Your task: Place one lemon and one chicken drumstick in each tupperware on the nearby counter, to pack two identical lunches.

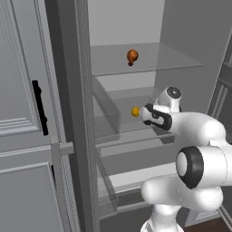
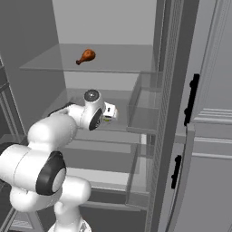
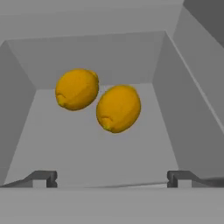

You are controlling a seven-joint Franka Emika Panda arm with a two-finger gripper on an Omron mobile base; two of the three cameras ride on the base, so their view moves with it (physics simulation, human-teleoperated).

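Note:
Two yellow lemons lie side by side on a grey fridge shelf: one [image 3: 118, 108] nearer the hand and one [image 3: 77, 89] to its left and further back. My gripper [image 3: 113, 179] is open, its fingertips [image 3: 43, 178] spread wide and short of the nearer lemon, touching nothing. From the left base, one lemon [image 1: 135, 112] shows just ahead of the gripper [image 1: 143, 113]. The gripper [image 2: 111, 113] reaches into the middle shelf. A brown chicken drumstick [image 1: 132, 56] [image 2: 85, 56] lies on the glass shelf above. The tupperware and the counter are out of view.
The fridge stands open, with a glass upper shelf [image 1: 149, 61] and side walls [image 3: 186, 105] close around the lemons. Clear door bins [image 2: 145, 111] hang at the right. A grey cabinet door with a black handle [image 1: 40, 106] stands at the left.

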